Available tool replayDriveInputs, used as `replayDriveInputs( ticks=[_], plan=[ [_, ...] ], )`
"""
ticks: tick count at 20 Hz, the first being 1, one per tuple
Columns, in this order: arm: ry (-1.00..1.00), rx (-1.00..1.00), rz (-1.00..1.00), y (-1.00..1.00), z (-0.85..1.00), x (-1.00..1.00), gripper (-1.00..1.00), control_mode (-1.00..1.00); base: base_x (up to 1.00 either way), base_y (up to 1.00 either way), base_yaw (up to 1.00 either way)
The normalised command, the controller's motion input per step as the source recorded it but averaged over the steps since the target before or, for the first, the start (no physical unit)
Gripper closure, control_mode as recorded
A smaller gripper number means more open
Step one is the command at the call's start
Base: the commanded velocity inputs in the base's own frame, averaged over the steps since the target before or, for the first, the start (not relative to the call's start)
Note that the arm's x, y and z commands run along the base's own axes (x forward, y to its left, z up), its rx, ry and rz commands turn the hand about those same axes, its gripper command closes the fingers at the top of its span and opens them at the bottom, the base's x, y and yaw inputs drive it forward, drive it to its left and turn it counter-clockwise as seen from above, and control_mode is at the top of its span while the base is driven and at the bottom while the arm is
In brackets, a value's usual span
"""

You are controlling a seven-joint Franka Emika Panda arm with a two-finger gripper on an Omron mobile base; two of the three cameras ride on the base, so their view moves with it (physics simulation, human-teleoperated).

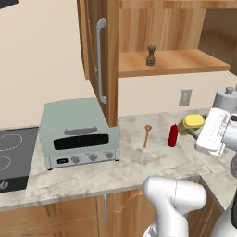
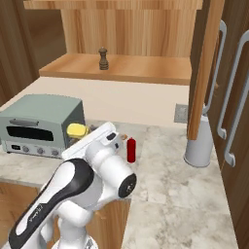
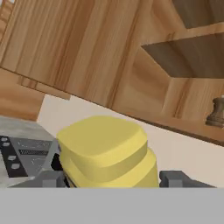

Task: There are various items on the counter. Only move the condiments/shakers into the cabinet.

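Yellow bottle (image 3: 105,151) held between the jaws, above the tabletop (image 1: 139,162).

The gripper (image 3: 114,178) is clamped on the yellow bottle, its fingertips (image 3: 177,178) on either side, near the red bottle (image 1: 172,135). The red bottle stands upright on the tabletop, with the wooden spoon (image 1: 147,134) lying just beside it. The dark shaker (image 1: 151,55) stands on the shelf of the open cabinet (image 1: 109,60). A pale green toaster oven (image 1: 78,134) sits beneath the cabinet door.
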Motion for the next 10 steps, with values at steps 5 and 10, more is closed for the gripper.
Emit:
replayDriveInputs(
  ticks=[5, 10],
  plan=[
    [0.10, 0.33, -0.44, 0.32, 1.00, -0.35, 1.00, -1.00, 0.00, 0.00, 0.00],
    [0.23, 0.33, -0.30, 0.00, 0.65, -0.03, 1.00, -1.00, 0.00, 0.00, 0.00]
  ],
)
